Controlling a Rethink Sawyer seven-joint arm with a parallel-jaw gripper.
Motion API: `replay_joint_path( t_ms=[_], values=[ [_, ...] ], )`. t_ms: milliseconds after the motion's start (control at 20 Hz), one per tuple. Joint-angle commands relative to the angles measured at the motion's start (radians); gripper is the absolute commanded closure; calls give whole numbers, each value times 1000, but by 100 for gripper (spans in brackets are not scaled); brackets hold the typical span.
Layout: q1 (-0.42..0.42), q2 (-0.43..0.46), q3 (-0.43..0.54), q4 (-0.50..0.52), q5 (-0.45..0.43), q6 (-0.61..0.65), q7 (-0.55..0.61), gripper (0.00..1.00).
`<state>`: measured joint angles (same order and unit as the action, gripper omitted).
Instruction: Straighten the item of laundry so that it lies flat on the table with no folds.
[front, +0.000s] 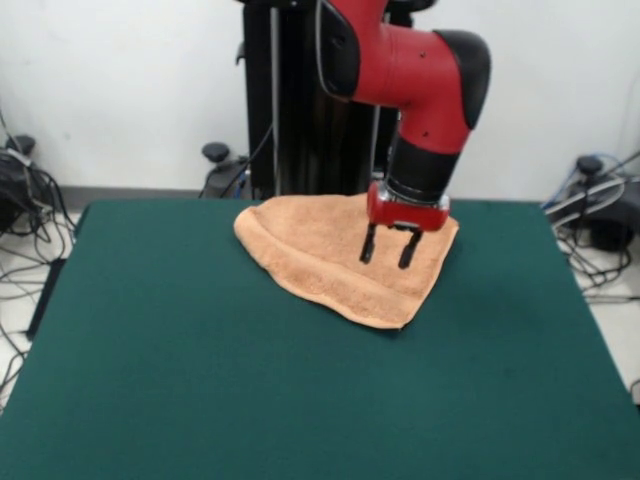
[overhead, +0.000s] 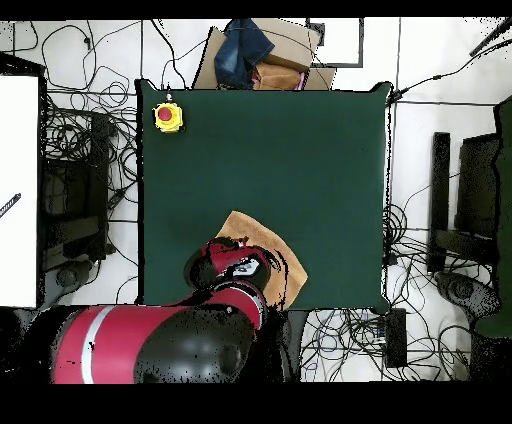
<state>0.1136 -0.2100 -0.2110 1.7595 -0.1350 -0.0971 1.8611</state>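
Note:
The item of laundry (front: 310, 245), an orange-tan towel, lies folded into a rough triangle at the far middle of the dark green table (front: 200, 360), with one corner pointing toward the camera. My gripper (front: 390, 247) hangs just above the towel's right part, fingers open and pointing down, nothing between them. In the overhead view the towel (overhead: 250, 228) shows near the table's bottom edge (overhead: 300, 150), and the arm covers much of it, with the gripper (overhead: 246, 266) over it.
A yellow box with a red button (overhead: 168, 116) sits at the table's top left corner in the overhead view. A cardboard box and dark cloth (overhead: 250, 55) lie beyond that edge. Cables lie on the floor all around.

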Motion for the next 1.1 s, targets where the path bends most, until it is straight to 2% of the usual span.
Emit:
replay_joint_path(
  t_ms=[50,300,550,1100],
  values=[
    [5,-5,25,-104,68,9,151,0],
    [-2,22,32,-157,89,19,142,0],
    [-4,85,32,-235,99,-6,130,0],
    [-18,161,38,-298,85,-51,145,0]
  ],
)
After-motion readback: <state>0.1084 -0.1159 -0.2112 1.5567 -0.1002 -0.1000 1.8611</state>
